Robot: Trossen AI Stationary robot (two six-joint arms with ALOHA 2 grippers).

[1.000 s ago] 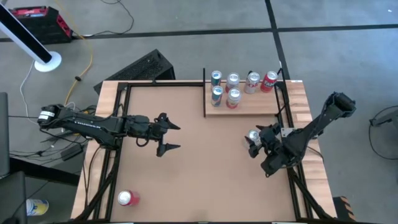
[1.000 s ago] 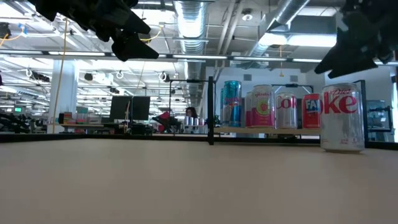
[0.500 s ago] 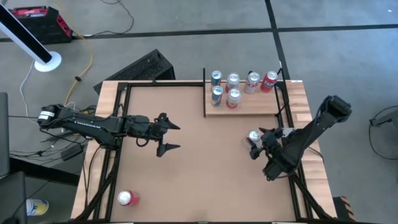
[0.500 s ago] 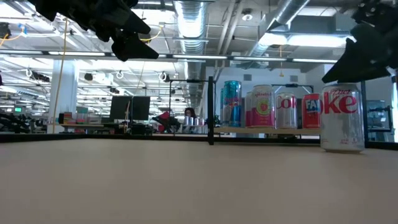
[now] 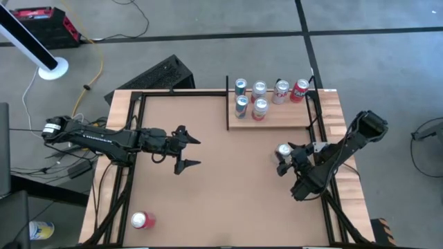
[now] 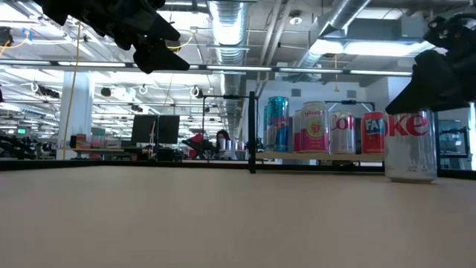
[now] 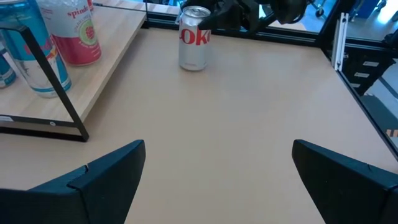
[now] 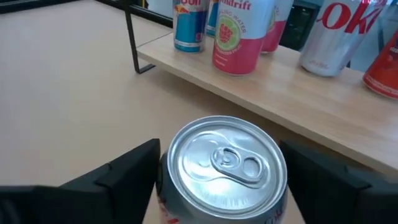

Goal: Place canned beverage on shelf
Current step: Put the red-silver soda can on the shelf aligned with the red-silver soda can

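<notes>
A silver Diet Coke can (image 5: 282, 149) stands upright on the brown tabletop, near the table's right edge and in front of the shelf (image 5: 284, 120). My right gripper (image 8: 221, 168) is open, with one finger on each side of the can's upper part (image 6: 410, 126). In the low view it covers the can's top. The pale wood shelf at the far right carries several upright cans (image 5: 259, 97). My left gripper (image 5: 190, 152) hangs open above the table's middle left, with nothing between its fingers. My right gripper comes at the can from the table's right side, slanting down, its fingers (image 8: 124, 177) flanking the rim of the can's top (image 8: 186, 134). Whether they touch the can I cannot tell. The can stands on the table.
A red can (image 5: 142, 220) stands at the table's near left corner. A thin black post (image 8: 130, 37) edges the shelf's left end. Black frame rails (image 5: 124, 173) run along the table's sides. Bare tabletop (image 5: 228, 187) lies between the two arms.
My right gripper has sunk toward the silver can and rolled a little, and its fingers now reach down around the can's top. The can has stayed where it was.
</notes>
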